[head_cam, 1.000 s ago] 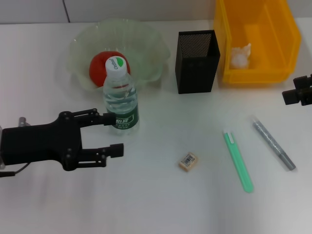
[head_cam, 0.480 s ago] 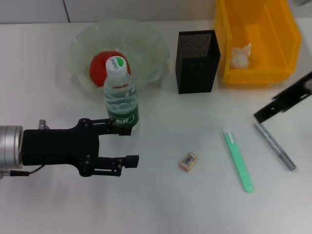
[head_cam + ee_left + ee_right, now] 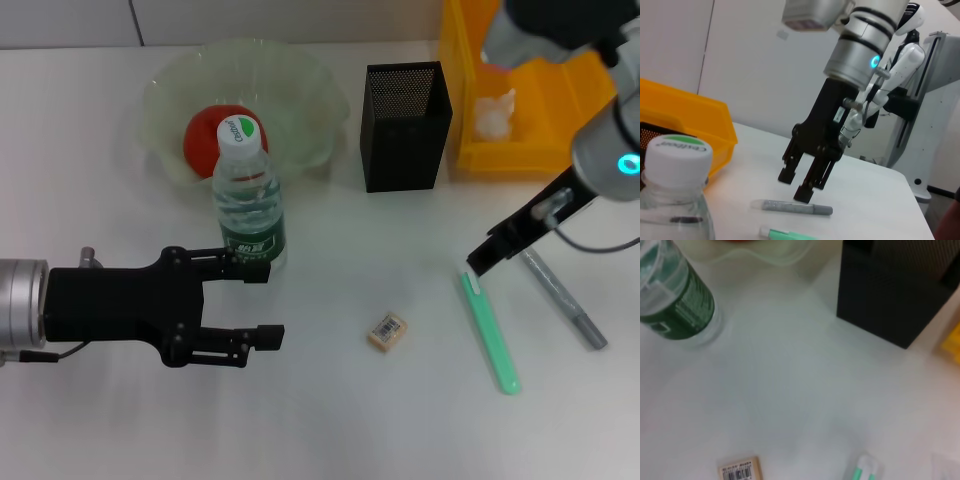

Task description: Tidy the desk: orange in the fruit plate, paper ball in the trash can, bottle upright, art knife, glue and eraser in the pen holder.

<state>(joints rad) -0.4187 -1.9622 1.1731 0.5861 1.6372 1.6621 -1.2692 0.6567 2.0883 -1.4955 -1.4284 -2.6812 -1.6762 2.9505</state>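
Note:
The bottle point(image 3: 248, 205) stands upright in front of the fruit plate point(image 3: 300, 85), which holds the orange point(image 3: 208, 135). My left gripper point(image 3: 267, 305) is open just in front of the bottle, holding nothing. The paper ball point(image 3: 492, 115) lies in the yellow trash can point(image 3: 540, 150). The eraser point(image 3: 386, 331) lies on the desk in front of the black mesh pen holder point(image 3: 403, 130). A slim green art knife point(image 3: 490, 332) and a grey glue stick point(image 3: 562, 298) lie at the right. My right gripper point(image 3: 482, 262) hangs over the knife's far end; the left wrist view shows this right gripper point(image 3: 795, 185) open.
In the right wrist view the bottle point(image 3: 680, 300), pen holder point(image 3: 895, 295), eraser point(image 3: 740, 471) and knife tip point(image 3: 862, 470) show below. The trash can stands directly right of the pen holder. A grey wall runs along the desk's far edge.
My right arm has swung in from the right edge and now hangs over the green knife's far end. My left gripper slid right past the bottle's base, then held still.

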